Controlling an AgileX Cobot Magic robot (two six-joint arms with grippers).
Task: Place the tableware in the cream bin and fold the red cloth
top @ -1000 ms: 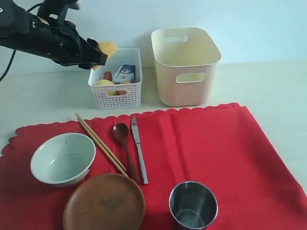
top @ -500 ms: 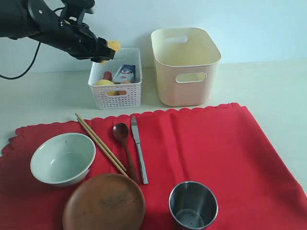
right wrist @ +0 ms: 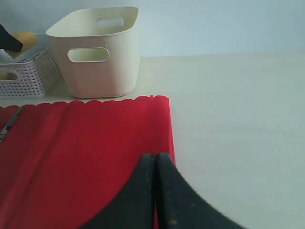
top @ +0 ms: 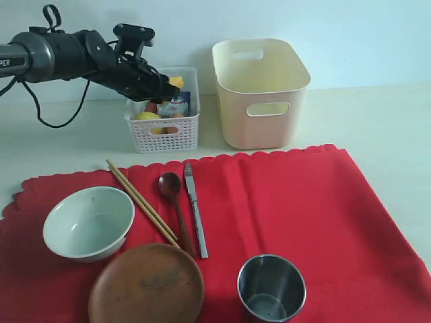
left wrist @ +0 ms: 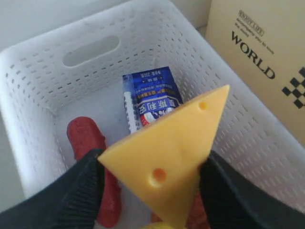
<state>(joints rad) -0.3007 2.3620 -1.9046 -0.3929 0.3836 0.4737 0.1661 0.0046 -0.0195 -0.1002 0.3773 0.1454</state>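
**Yellow cheese wedge [left wrist: 167, 148] arrives over the white basket [top: 165, 131]; tableware untouched**

Over the last second the left arm has reached down and farther back. Its left gripper [top: 172, 83] has dropped from above and beside the perforated basket to hang right over its opening. The fingers are pinching the toy cheese wedge from both sides. From the wrist camera the wedge sits above a blue carton [left wrist: 152, 98] and a red sausage-shaped toy [left wrist: 90, 143] already lying inside. It looks ready to be let go there.

To my eye this is clearing the toy food away first. None of the real work has begun. The pale bowl [top: 87, 222], wooden plate [top: 145, 286], steel cup [top: 271, 289], chopsticks [top: 141, 203], dark spoon [top: 176, 205] and table knife [top: 196, 215] all lie where they were on the red cloth [top: 303, 208]. The cloth is spread flat, and the cream bin [top: 259, 101] stands just behind its scalloped far edge, beside the basket.

The right gripper [right wrist: 155, 191] is pressed together, holding nothing, well above the table. The cloth cannot be folded until the six pieces are lifted off it.
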